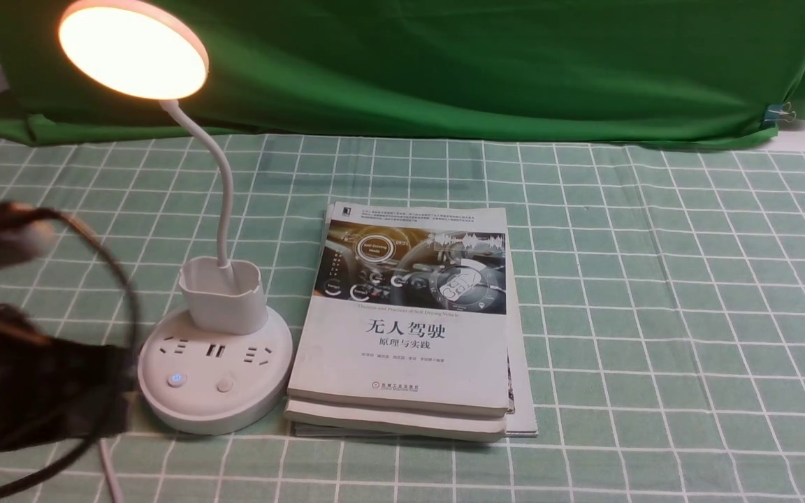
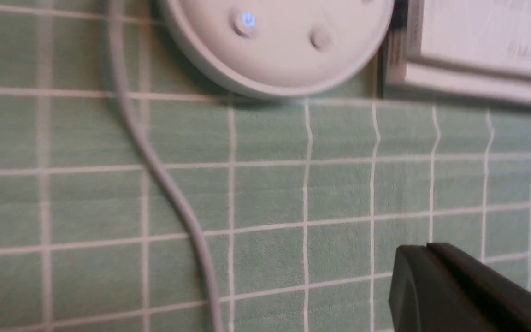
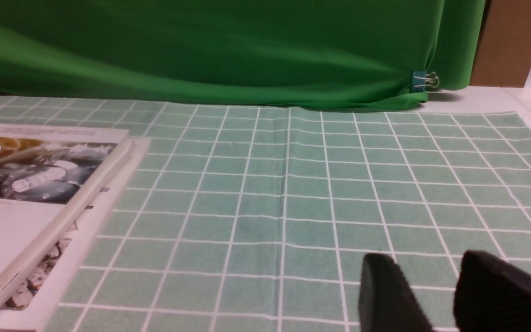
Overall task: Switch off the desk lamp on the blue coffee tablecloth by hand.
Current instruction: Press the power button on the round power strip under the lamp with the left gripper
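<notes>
The desk lamp stands on the blue coffee tablecloth (image 1: 654, 279), with its disc head (image 1: 133, 47) glowing. On its round base (image 1: 214, 412) a button (image 1: 177, 379) shines blue, with a plain button (image 1: 225, 384) beside it. My left arm, the hand (image 1: 18, 370), is a dark blur just left of the base. In the left wrist view my left gripper (image 2: 427, 247) is shut and empty, over the cloth short of the base (image 2: 274, 64) and its lit button (image 2: 248, 20). My right gripper (image 3: 427, 257) is open over bare cloth, away from the lamp.
A stack of books (image 1: 409, 328) lies tight against the right of the lamp base. The lamp's grey cord (image 2: 155, 161) runs over the cloth from the base toward the front edge. A dark green backdrop (image 1: 479, 63) hangs behind, held by a clip (image 1: 780, 112).
</notes>
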Robot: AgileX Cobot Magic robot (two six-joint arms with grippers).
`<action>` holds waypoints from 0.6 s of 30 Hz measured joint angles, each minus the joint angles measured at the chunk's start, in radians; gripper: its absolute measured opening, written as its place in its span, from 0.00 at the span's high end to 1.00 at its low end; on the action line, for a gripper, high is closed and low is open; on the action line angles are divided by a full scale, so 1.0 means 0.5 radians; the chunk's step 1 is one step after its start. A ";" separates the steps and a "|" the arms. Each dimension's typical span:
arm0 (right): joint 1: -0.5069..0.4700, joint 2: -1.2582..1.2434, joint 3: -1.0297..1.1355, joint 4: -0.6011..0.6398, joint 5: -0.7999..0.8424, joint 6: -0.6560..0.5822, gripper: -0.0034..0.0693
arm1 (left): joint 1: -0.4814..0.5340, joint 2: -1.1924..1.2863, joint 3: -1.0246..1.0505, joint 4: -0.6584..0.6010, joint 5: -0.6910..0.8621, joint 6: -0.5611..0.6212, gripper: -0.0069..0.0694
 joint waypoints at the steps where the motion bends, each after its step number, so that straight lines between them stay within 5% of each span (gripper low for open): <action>1: 0.000 0.000 0.000 0.000 0.000 0.000 0.62 | -0.063 0.062 -0.020 0.013 0.000 -0.014 0.92; 9: 0.000 0.000 0.000 0.000 0.000 0.000 0.62 | -0.487 0.607 -0.335 0.262 -0.004 -0.222 0.92; 18: 0.000 0.000 0.000 0.000 0.000 0.000 0.62 | -0.483 1.003 -0.691 0.507 0.035 -0.281 0.92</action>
